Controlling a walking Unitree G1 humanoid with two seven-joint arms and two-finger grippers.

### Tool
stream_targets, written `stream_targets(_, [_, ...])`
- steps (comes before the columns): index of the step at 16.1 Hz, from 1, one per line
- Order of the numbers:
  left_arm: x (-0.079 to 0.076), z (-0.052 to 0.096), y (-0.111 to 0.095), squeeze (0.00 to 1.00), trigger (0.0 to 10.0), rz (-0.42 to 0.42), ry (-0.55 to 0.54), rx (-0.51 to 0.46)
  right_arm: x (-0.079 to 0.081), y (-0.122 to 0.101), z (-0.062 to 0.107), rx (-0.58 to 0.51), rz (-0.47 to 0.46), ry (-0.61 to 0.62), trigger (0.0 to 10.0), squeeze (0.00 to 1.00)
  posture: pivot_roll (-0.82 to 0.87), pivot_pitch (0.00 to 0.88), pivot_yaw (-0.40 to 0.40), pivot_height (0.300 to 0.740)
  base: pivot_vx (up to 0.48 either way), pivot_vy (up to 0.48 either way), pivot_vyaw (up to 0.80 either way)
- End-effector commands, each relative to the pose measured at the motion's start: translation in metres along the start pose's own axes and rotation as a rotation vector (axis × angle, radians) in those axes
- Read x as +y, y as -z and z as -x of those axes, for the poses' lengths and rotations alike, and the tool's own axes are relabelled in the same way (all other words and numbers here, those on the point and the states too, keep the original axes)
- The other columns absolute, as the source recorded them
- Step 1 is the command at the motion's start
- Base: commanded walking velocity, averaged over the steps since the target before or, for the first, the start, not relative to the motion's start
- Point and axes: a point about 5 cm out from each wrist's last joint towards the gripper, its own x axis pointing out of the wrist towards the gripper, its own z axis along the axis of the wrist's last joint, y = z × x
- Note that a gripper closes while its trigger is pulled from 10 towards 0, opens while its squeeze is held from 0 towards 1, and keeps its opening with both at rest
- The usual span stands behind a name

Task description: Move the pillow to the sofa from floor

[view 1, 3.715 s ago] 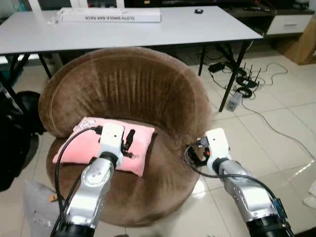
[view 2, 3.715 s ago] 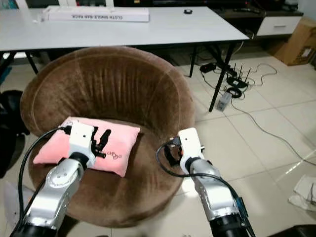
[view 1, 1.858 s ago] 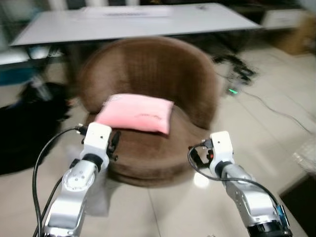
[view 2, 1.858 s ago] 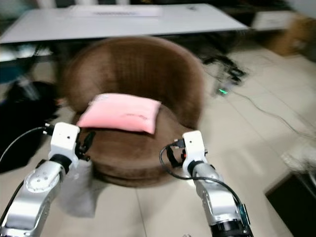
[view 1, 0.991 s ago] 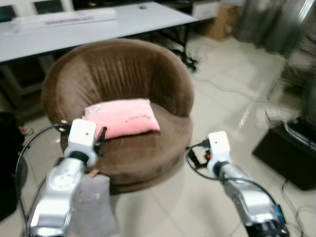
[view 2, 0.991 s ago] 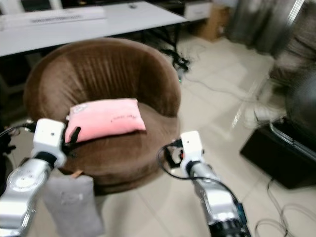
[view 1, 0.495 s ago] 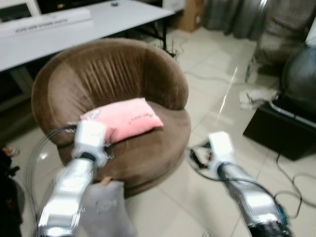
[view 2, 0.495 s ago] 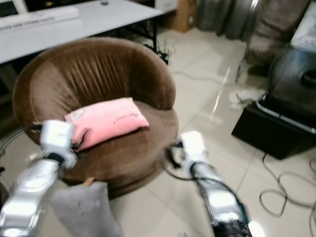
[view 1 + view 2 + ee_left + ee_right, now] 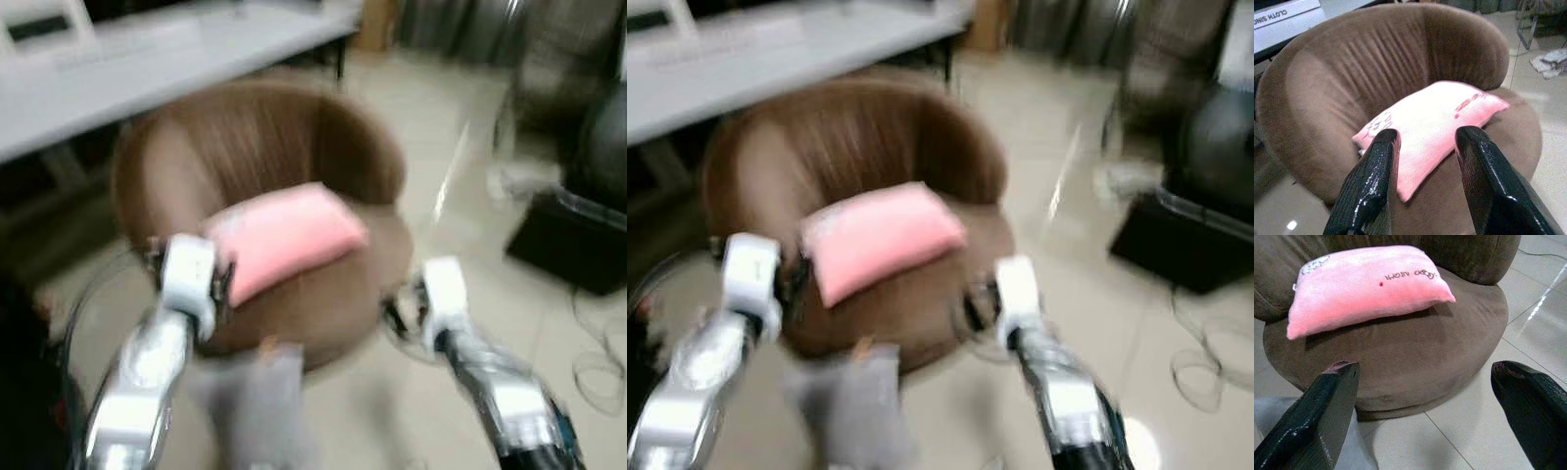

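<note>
On the sofa (image 9: 1317, 83) at your 12 o'clock lies the pillow (image 9: 1364, 286); left end effector (image 9: 1422, 142) and right end effector (image 9: 1425, 377) both spread, empty

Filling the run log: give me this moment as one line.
pillow: lying on sofa seat | left gripper: open, empty, short of pillow | right gripper: open, empty, near seat front | head views: blurred

A white box (image 9: 1283, 12) on the table reads "CLOTH SING"; the pink pillow's (image 9: 1364, 284) lettering is unreadable.
</note>
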Motion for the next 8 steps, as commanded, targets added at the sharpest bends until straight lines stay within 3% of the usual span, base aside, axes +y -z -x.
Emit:
stream_targets(1, [0.0057,-0.0003,-0.0025,0.00,10.0,-0.018,-0.018,-0.002,0.0047,-0.0070,-0.0017,-0.024,-0.001,-0.015,10.0,0.00,0.10,0.000,0.001,0.740,0.000,0.480,0.00])
stream_targets(7, [0.0055,-0.0005,-0.0020,0.00,10.0,-0.022,-0.014,0.002,0.0049,-0.0064,-0.0015,-0.022,-0.004,-0.015,10.0,0.00,0.09,0.000,0.004,0.740,0.000,0.480,0.00])
stream_targets(8, [0.0056,-0.0006,-0.0021,0.00,10.0,-0.023,-0.014,0.002,0.0050,-0.0063,-0.0014,-0.022,-0.005,-0.014,10.0,0.00,0.09,0.000,0.006,0.740,0.000,0.480,-0.54])
